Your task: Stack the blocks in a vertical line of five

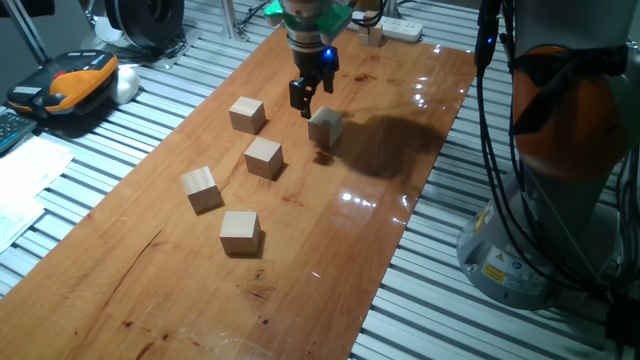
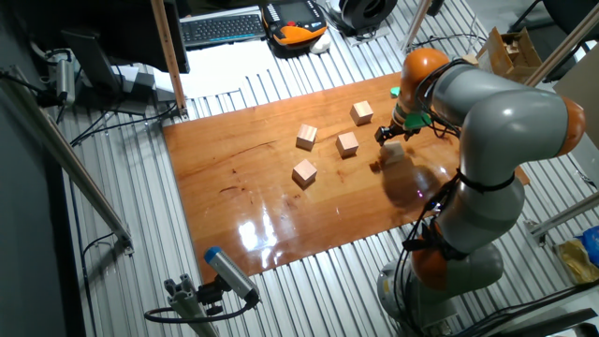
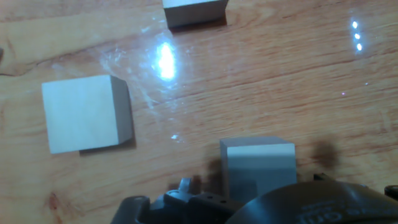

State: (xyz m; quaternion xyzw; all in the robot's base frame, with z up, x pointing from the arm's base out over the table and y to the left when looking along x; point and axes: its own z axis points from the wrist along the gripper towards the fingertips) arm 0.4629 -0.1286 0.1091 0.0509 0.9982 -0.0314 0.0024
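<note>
Five wooden blocks are spread singly over the wooden table: one nearest the front edge, then another, a third, a fourth and, toward the right edge, a fifth. The gripper is held just above that fifth block, its fingers apart and empty.

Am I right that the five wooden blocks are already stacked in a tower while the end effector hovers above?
Not stacked. One fixed view shows all five blocks lying apart, each flat on the table. The end effector does hover above, close over the block nearest it.
</note>
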